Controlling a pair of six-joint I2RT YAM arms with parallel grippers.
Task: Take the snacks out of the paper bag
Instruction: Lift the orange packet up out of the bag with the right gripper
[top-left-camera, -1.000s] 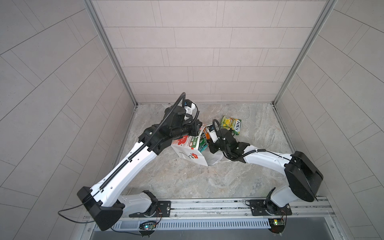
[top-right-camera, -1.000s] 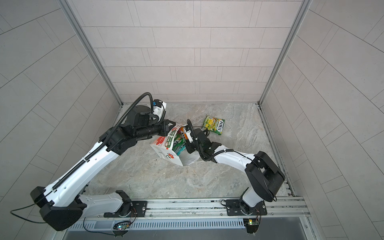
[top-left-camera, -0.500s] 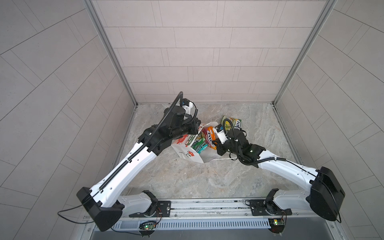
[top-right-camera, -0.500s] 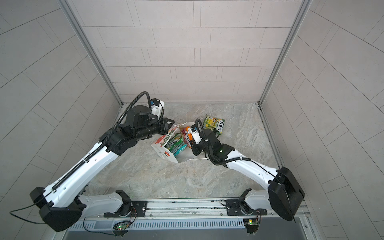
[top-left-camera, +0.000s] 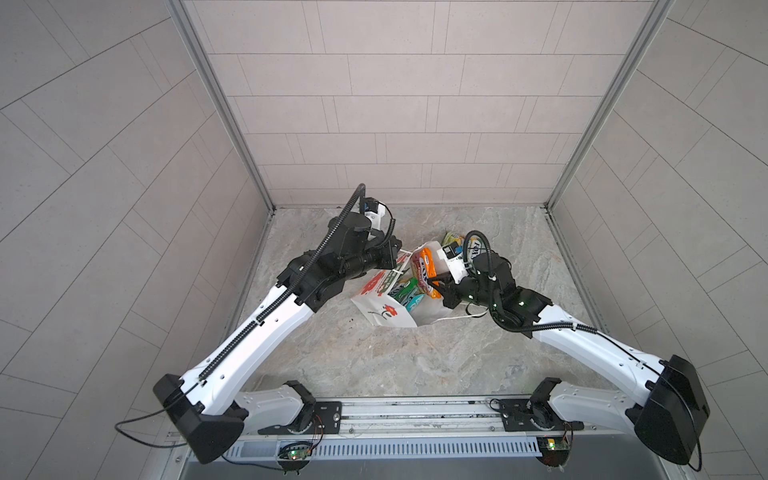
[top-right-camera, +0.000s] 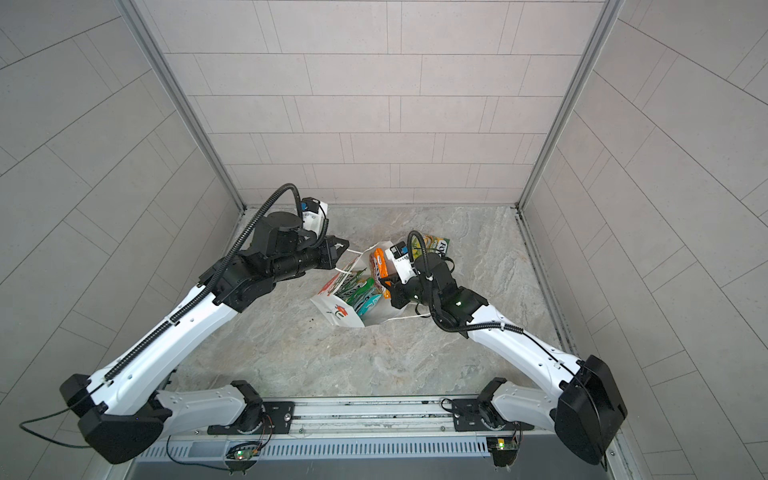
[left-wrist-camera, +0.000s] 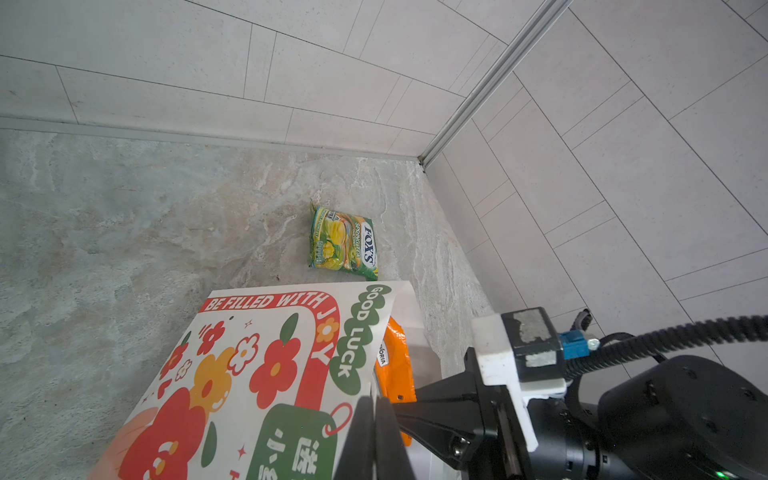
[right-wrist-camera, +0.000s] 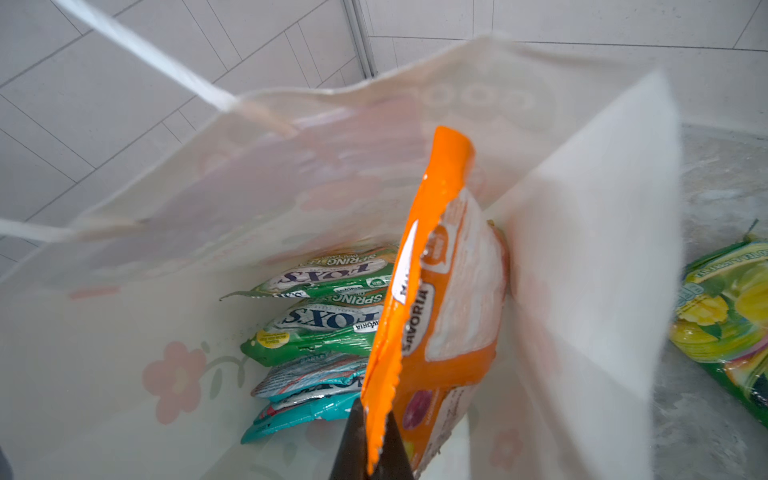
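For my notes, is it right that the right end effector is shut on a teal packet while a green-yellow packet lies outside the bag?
No: the right wrist view shows the right end effector shut on an orange packet, not a teal one. The green-yellow packet does lie outside the paper bag.

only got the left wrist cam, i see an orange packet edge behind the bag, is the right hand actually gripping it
Observer: Yes. The right wrist view shows the right hand shut on the orange packet, pinching its crimped edge.
Operator: ok whats inside the bag
Observer: Four packets lie in the paper bag: two green packets and two teal packets, stacked.
Operator: and what is my left hand holding, cant see past the fingers
Observer: In a top view the left hand is shut on the bag's cord handle, which is pulled taut.
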